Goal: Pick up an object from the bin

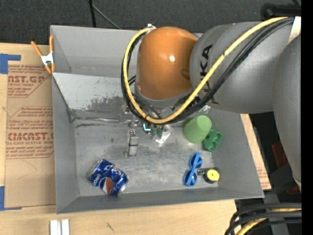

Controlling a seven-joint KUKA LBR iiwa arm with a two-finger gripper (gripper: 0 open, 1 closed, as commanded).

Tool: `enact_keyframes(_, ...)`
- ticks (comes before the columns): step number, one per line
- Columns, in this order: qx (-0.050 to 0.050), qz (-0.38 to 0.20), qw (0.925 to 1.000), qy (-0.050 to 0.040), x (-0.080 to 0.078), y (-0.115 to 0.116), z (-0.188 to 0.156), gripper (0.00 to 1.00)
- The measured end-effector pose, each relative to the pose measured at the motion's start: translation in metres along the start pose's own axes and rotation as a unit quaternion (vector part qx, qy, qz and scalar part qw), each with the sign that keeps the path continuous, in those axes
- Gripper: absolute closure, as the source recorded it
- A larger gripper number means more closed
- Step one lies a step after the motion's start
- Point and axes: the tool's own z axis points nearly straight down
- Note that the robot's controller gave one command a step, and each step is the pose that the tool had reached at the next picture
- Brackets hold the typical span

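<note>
On the grey arm point(244, 62), above the bin's point(63, 131) back edge, you can read the black letters "KA", the end of a longer word. The crushed blue can point(107, 176) near the bin's front left corner shows you a red, white and blue round emblem. Its white lettering is too crumpled to read.

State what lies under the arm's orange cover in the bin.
Below the orange cover show the gripper over the bin floor and a green cup. Whatever lies directly beneath it is hidden.
</note>
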Motion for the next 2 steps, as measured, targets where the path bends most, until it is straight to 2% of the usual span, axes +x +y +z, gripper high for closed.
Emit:
enact_keyframes(1, -0.001, -0.024, 0.9997, -0.0050, 0.060, 0.042, 0.156, 0.00)
enact_keyframes(2, 0.000, -0.021, 0.9998, -0.0042, 0.052, 0.013, 0.122, 0.00)
